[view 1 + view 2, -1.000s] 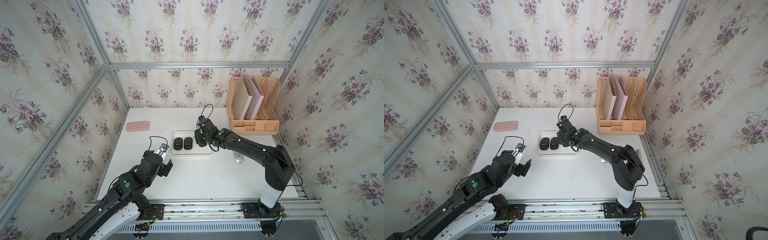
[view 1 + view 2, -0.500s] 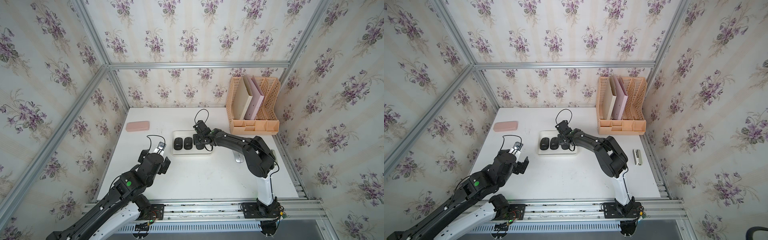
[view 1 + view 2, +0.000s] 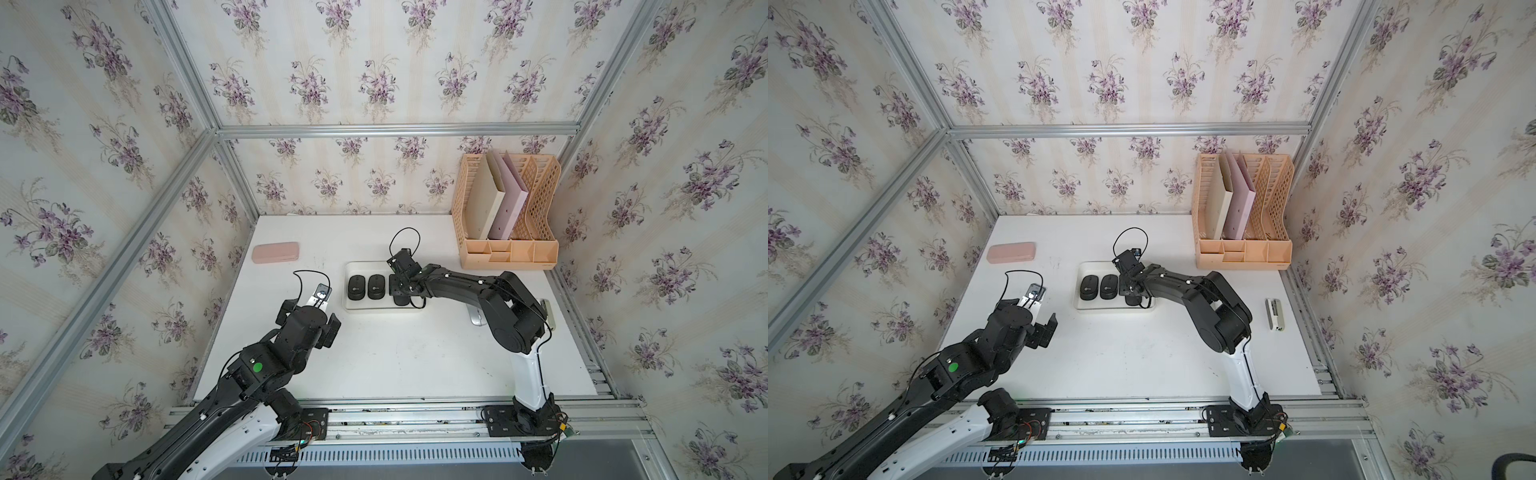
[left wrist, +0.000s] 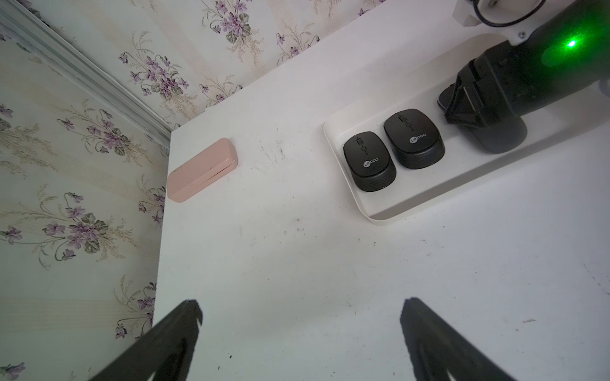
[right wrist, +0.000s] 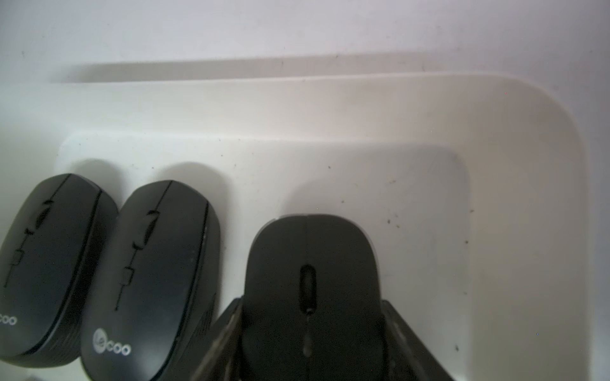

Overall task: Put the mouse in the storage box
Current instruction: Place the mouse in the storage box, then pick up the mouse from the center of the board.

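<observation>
Mouse point(image 5: 310, 250) | gripped in right gripper point(image 5: 312, 333) jaws, inside white storage box point(image 3: 365, 305), frame centre, beside two Lecoo mice point(image 5: 148, 264) | left gripper point(image 4: 300, 306) jaws wide, empty

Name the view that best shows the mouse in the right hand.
Right wrist view: the mouse is at the lower centre of the frame, pinched by the right hand. Left wrist view shows only its end; top views mostly hide it.

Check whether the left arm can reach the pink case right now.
Probably yes: the left end effector is open and empty, and only bare table lies between it and the pink case.
</observation>
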`<state>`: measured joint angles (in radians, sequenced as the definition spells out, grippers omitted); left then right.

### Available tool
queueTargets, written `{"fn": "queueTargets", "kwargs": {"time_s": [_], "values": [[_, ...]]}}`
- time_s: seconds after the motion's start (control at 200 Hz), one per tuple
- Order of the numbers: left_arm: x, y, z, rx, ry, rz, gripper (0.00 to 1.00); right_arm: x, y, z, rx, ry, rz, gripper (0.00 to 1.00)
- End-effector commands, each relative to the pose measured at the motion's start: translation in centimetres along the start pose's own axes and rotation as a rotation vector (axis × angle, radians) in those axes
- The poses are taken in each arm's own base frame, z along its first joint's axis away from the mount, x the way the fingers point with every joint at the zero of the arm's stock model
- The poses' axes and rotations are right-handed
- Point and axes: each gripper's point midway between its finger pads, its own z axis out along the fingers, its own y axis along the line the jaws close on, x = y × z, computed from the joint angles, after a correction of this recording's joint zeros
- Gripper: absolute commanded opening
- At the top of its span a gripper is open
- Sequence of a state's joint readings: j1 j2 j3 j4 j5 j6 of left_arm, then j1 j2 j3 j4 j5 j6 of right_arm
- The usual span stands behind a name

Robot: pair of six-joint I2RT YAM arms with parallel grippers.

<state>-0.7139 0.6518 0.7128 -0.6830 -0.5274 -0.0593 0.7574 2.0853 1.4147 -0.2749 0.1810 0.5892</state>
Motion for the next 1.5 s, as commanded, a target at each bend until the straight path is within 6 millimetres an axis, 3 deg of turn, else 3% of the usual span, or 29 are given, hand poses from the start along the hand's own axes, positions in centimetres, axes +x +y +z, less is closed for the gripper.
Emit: {"fn": "queueTargets", "kwargs": {"time_s": [0.0, 0.345, 0.594, 0.754, 0.904, 1.049, 1.139, 1.244, 1.309, 1.324, 1.364, 1.419, 1.494], "values": [[-0.6, 0.0, 0.0, 0.001, -0.015, -0.005, 0.99, -0.7, 0.5, 0.4, -0.010, -0.027, 0.025, 0.52], [-0.6, -0.2, 0.1, 0.014, -0.007, 0.005, 0.99, -0.7, 0.3, 1.3, 0.016, -0.027, 0.024, 0.55], [-0.6, -0.3, 0.2, 0.017, -0.001, 0.006, 0.99, -1.2, 0.2, 1.0, 0.021, -0.042, 0.026, 0.68], [-0.6, -0.4, 0.2, 0.021, -0.001, 0.008, 0.99, -2.2, 0.8, -0.3, -0.001, -0.064, 0.027, 0.76], [-0.7, -0.5, 0.1, 0.033, -0.002, 0.014, 0.99, -3.8, 1.6, -3.4, -0.046, -0.095, 0.015, 0.76], [-1.3, -2.0, -0.8, 0.151, -0.026, 0.037, 0.99, -7.2, 1.9, -11.2, -0.159, -0.280, -0.025, 0.78], [-2.1, -4.2, -2.7, 0.321, -0.080, 0.064, 0.99, -8.1, -0.9, -15.5, -0.118, -0.418, -0.105, 0.86], [-3.4, -6.9, -5.1, 0.522, -0.211, 0.076, 0.99, -8.1, -7.8, -17.5, 0.045, -0.474, -0.124, 0.92], [-3.9, -8.5, -6.7, 0.643, -0.303, 0.090, 0.99, -7.0, -12.6, -17.1, 0.124, -0.424, -0.067, 0.93], [-4.0, -8.9, -7.0, 0.667, -0.320, 0.091, 0.99, -7.2, -15.0, -16.9, 0.156, -0.407, -0.020, 0.93], [-4.1, -9.5, -7.9, 0.720, -0.364, 0.098, 0.99, -6.0, -17.9, -16.0, 0.156, -0.332, 0.044, 0.94], [-4.3, -9.8, -8.6, 0.755, -0.409, 0.103, 0.99, -3.9, -20.7, -14.6, 0.133, -0.208, 0.139, 0.95], [-4.4, -9.3, -8.8, 0.733, -0.428, 0.101, 0.99, -1.2, -22.2, -13.4, 0.104, -0.093, 0.199, 0.93]]}}
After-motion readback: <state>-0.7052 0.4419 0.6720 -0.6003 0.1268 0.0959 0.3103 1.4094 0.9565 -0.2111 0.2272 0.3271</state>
